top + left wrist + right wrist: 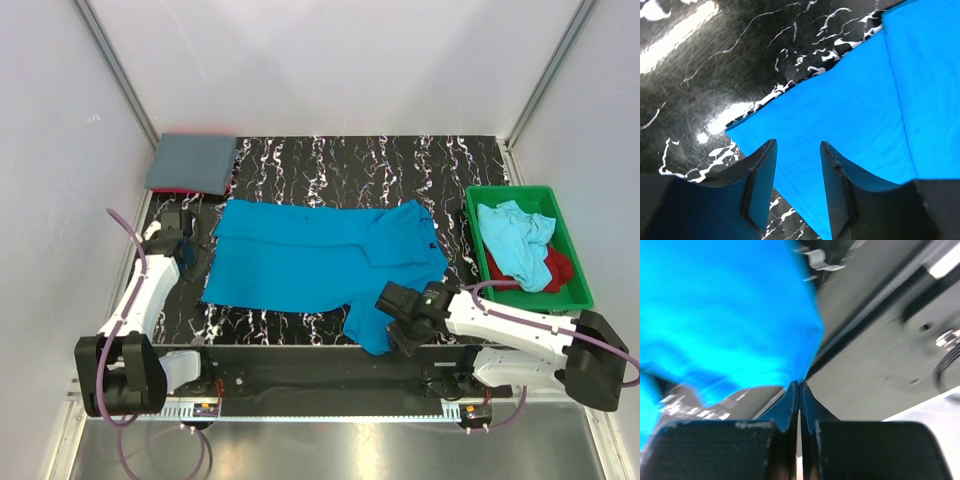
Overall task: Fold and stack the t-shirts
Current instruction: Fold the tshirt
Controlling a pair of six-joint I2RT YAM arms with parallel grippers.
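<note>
Fingers of my right gripper fill the bottom of the right wrist view, pressed together on a pinch of the turquoise t-shirt, whose cloth bunches out from their tips over the near edge of the table. From above, that shirt lies spread across the middle of the black, white-veined top, mostly flat, with its near right corner gathered into a crumpled tongue where the right gripper grips it. My left gripper sits at the shirt's left edge with its fingers partly open, a pointed corner of turquoise cloth showing between them against the glossy surface; I cannot tell whether the pads touch the fabric. A slate grey-blue t-shirt rests folded in a neat rectangle at the far left corner of the table, apart from the turquoise one. On the right side stands a green tray holding a crumpled light aqua t-shirt, with a red t-shirt showing beside and partly under it.
</note>
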